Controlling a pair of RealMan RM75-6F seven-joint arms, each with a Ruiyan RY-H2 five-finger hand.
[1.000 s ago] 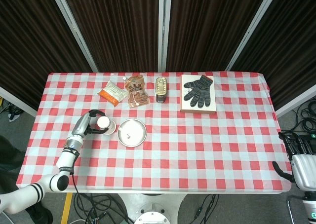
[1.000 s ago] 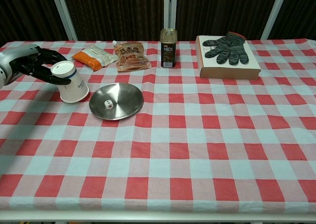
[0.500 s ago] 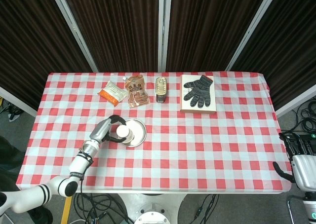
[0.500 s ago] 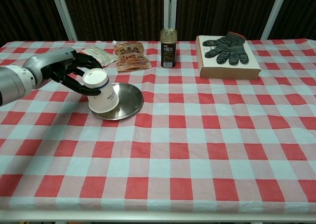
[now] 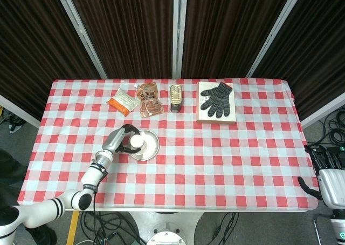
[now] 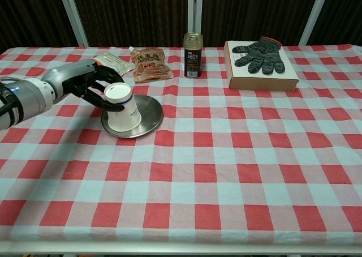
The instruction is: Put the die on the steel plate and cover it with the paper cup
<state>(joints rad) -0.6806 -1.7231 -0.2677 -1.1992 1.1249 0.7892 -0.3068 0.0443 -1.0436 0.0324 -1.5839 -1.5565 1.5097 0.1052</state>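
1. Our left hand [image 6: 90,82] wraps its fingers [image 6: 107,100] around the inverted paper cup [image 6: 123,115], which stands mouth-down on the steel plate [image 6: 148,114], tilted slightly.
2. The die is not visible now; we judge it sits under the cup but cannot confirm it.
3. Our right hand [image 5: 328,172] hangs off the counter [image 6: 226,155] edge, holding nothing; whether its fingers are spread or curled we cannot tell.
4. Risk: releasing while the cup leans could let it tip off the plate's sloped surface and uncover the die.
5. Risk: withdrawing fingers might drag the cup or nudge the plate.
6. Count: one cup, one plate, two snack packets [image 6: 151,63], one can [image 6: 193,55], one glove [image 6: 260,54] on one box [image 6: 261,78].
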